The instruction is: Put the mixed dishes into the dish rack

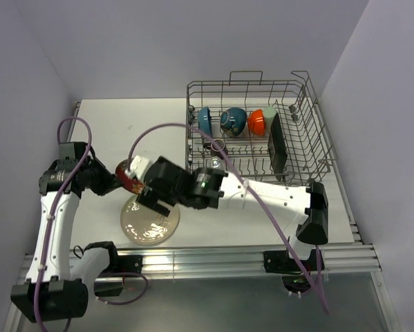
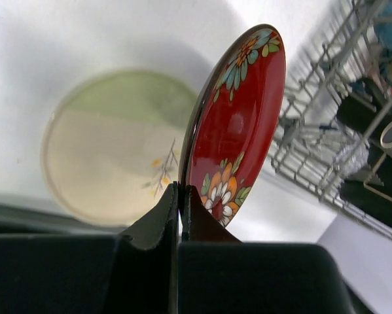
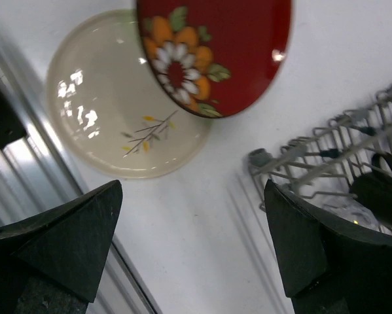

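The left fingers [image 2: 158,222] are clenched on the lower rim of the red saucer [image 2: 238,124]. They hold it on edge and tilted, clear of the surface [image 1: 124,124], with its flowered face turned toward the dish rack [image 1: 245,84]. The saucer hangs by the far edge of the cream plate [image 2: 104,150], well short of the rack's near-left corner. The right fingers [image 3: 78,229] are spread wide with nothing between them, slanting down and leftward toward the saucer, with only the cream plate below them.

The loading looks well along. Standing in the rack's far row are a blue bowl [image 1: 204,120], a patterned bowl [image 1: 233,122] and an orange bowl [image 1: 256,122], with a pale green cup [image 1: 269,114] just beside the orange bowl. The black plates [image 1: 278,146] stand on edge toward the right side. What else sits among the wires is too small to tell. The saucer, lifted but not yet placed, and the cream plate lying flat near the front edge appear to be what is left.

The left arm [image 1: 54,207] rises from its base at the near left, bends at the elbow and turns its wrist rightward toward the rack. The right arm [image 1: 276,197] stretches low from its base at the near right, across the front of the rack, so its wrist sits just beside the saucer.
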